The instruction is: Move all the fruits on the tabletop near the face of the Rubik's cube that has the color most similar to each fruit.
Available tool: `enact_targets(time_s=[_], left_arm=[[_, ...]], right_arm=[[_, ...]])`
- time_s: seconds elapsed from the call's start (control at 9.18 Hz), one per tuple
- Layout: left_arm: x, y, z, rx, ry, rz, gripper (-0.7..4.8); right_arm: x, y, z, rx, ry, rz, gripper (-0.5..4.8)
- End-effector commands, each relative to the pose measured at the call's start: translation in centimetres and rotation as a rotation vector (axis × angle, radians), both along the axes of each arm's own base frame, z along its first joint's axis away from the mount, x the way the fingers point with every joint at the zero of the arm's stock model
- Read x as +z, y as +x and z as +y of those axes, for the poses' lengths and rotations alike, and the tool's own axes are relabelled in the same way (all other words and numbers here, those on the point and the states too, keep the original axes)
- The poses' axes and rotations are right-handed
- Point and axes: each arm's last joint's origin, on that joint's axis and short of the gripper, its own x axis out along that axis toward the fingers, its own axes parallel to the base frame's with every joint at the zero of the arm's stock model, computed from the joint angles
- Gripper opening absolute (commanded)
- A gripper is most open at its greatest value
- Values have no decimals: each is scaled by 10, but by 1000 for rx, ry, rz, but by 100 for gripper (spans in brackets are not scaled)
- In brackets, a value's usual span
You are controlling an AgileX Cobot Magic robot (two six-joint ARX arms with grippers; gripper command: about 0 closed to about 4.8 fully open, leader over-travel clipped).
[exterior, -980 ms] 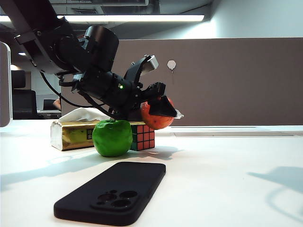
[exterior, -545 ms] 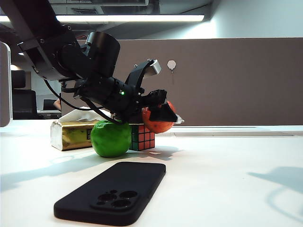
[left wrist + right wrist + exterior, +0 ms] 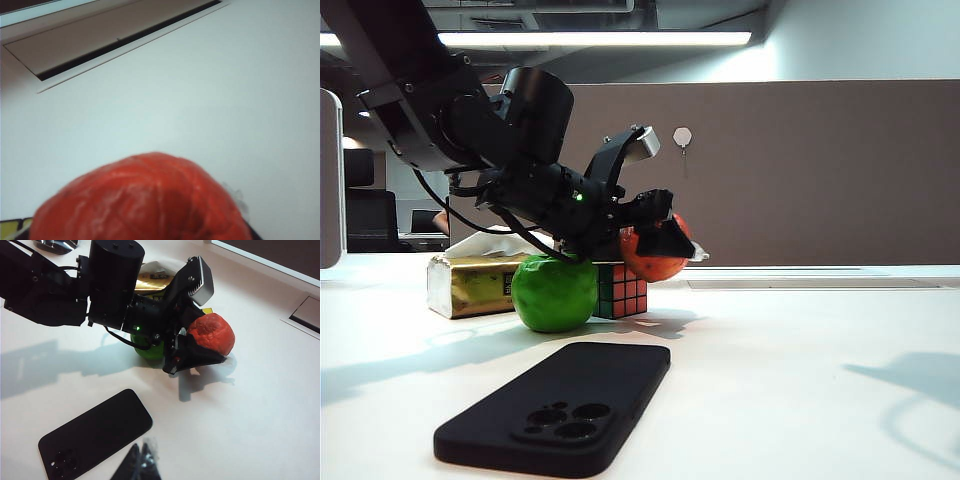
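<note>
Fingers of the left hand (image 3: 665, 235) clamp the orange (image 3: 650, 252), held off the tabletop (image 3: 800, 350) just right of the Rubik's cube (image 3: 622, 290). Beside the cube's left sits the green apple (image 3: 555, 292). Right hand (image 3: 142, 465) hangs well apart above a black phone (image 3: 95, 432); it is closed and empty.

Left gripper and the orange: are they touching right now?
Touching. In the right wrist view the left gripper has its black fingers clamped around the orange, no gap visible. The exterior view agrees: the orange hangs between the fingers, off the tabletop.
</note>
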Motion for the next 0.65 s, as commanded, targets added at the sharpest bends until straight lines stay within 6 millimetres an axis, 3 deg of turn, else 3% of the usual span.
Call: enact_targets(time_s=[0.11, 0.65], left_arm=[[4, 1, -2, 1, -27, -31, 471], [9, 2, -3, 0, -53, -73, 471]], right_arm=[[2, 0, 0, 6, 8, -12, -1], [2, 0, 0, 6, 8, -13, -1]])
